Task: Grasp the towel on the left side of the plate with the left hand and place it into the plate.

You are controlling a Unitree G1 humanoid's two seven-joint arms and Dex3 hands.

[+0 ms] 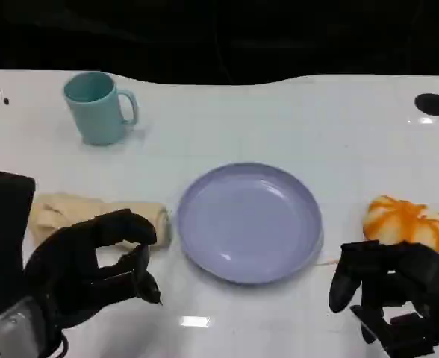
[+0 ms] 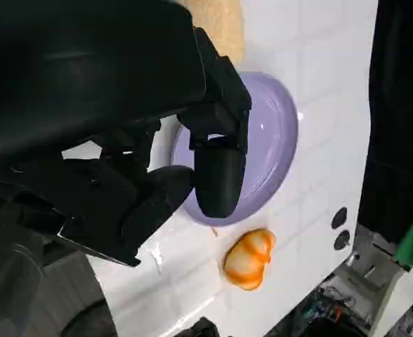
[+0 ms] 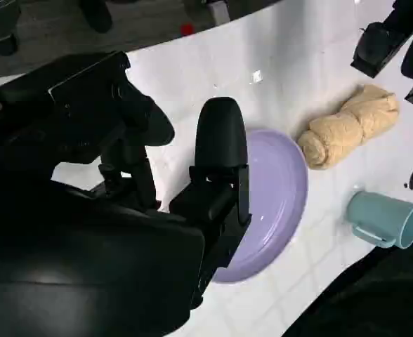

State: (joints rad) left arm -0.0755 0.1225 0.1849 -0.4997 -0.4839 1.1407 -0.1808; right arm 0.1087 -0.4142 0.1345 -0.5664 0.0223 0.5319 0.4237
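My left hand [image 1: 92, 265] hangs above the near left part of the white bench [image 1: 279, 119], its black fingers [image 1: 122, 227] curved and apart with nothing between them. Its thumb side sits just in front of the rolled beige cloth towel [image 1: 70, 212], and I cannot tell from the head view whether any finger touches the cloth. The towel lies on its side on the bench, just left of the round lavender plastic plate [image 1: 249, 221], close to its rim but outside it. In the right wrist view the towel [image 3: 347, 126] shows as a twisted roll beside the plate [image 3: 277, 189].

My right hand [image 1: 391, 287] hovers at the near right of the bench, fingers loosely curled and separated, gripping nothing. Just behind it rests an orange and white rounded pumpkin-like object [image 1: 406, 221], well to the right of the plate. The left wrist view shows that object [image 2: 248, 258] beyond the plate's edge.

A light teal plastic mug [image 1: 96, 107] stands upright at the far left of the bench, handle turned toward the right, well apart from the towel.
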